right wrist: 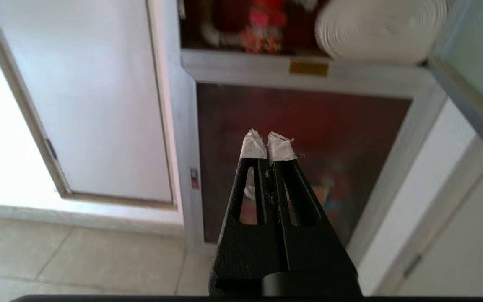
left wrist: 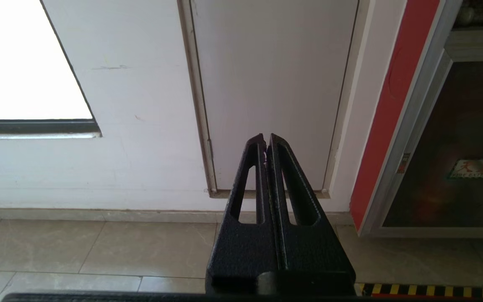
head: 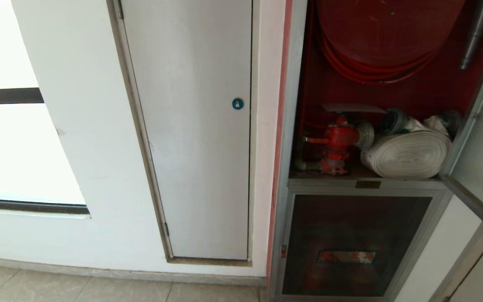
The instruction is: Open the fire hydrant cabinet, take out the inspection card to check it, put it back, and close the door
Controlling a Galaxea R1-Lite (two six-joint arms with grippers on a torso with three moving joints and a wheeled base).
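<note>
Cabinet (head: pixel 304 63) for the fire hydrant fills the right of the head view, upper bay open. Its door (head: pixel 482 138) of tinted glass in a silver frame is swung out to the right, its lower edge running down toward the corner of that view.

Inside the red-lined bay, largest first: 1 red hose reel (head: pixel 388 37) at top, 1 white rolled hose (head: pixel 409 153) lying on the bay floor at right, 1 red valve (head: pixel 338 140) left of it, just beside the roll. A flat pale piece (head: pixel 352 108) sits level above the valve; likely the inspection card, but no print can be read, so not certain.

Below the bay, a lower dark panel (head: pixel 350 235) with a small label, shut. Left of the cabinet, a plain white door (head: pixel 195 126) with a round blue lock (head: pixel 237 103).

Neither arm shows in the head view. Right pincer (right wrist: pixel 267 144), taped tips pressed together and holding nothing, points at the lower dark panel; the bay and card lie above it, so the reach must go upward. Right arm judged the nearer. Left pincer (left wrist: pixel 265 142), narrow and empty, faces the white door, well apart from the cabinet.
</note>
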